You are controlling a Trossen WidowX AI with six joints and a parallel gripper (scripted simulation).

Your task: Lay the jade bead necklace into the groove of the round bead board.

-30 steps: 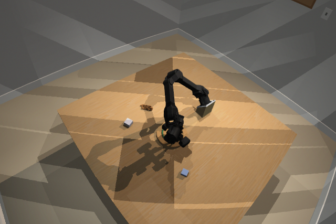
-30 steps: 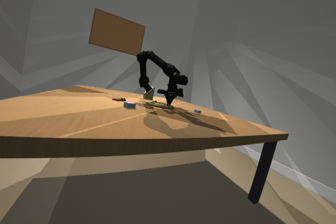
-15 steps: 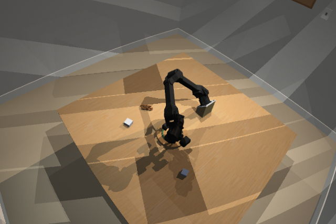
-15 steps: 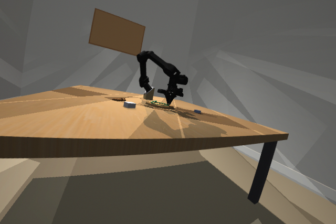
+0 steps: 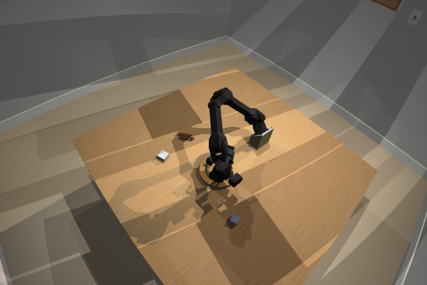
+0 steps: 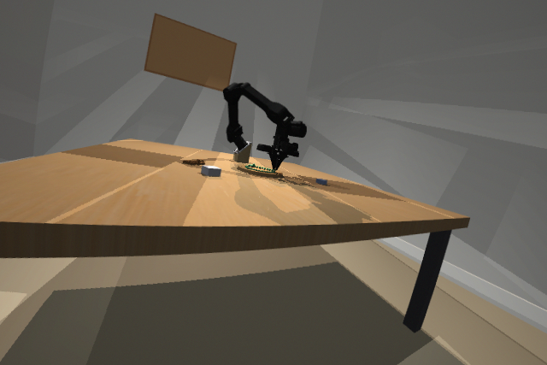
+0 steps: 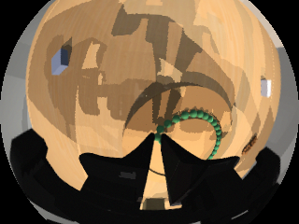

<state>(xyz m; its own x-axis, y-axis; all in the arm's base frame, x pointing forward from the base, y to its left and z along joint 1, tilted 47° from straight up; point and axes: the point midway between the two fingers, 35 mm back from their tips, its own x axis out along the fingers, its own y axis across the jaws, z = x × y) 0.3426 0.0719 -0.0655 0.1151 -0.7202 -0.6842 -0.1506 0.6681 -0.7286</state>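
The jade bead necklace [image 5: 206, 169] [image 6: 257, 168] [image 7: 204, 115] is a string of green beads lying in a curve on the round wooden bead board [image 5: 204, 181] [image 6: 249, 171] [image 7: 190, 140] in the middle of the table. My gripper [image 6: 274, 169] [image 7: 157, 136] points straight down over the board with its fingertips low at the board's surface. It is shut on one end of the necklace. In the wrist view the beads arc from the fingertips up and round to the right. In the top view the wrist hides most of the board and the fingertips.
A white block [image 5: 163, 155] [image 6: 211, 170] [image 7: 265, 86] and a brown bead strand [image 5: 186, 136] [image 6: 193, 161] lie to the left of the board. A blue block [image 5: 234, 219] [image 6: 321, 181] [image 7: 63, 56] lies toward the front. The arm's grey base mount [image 5: 261, 137] [image 6: 242, 153] stands behind.
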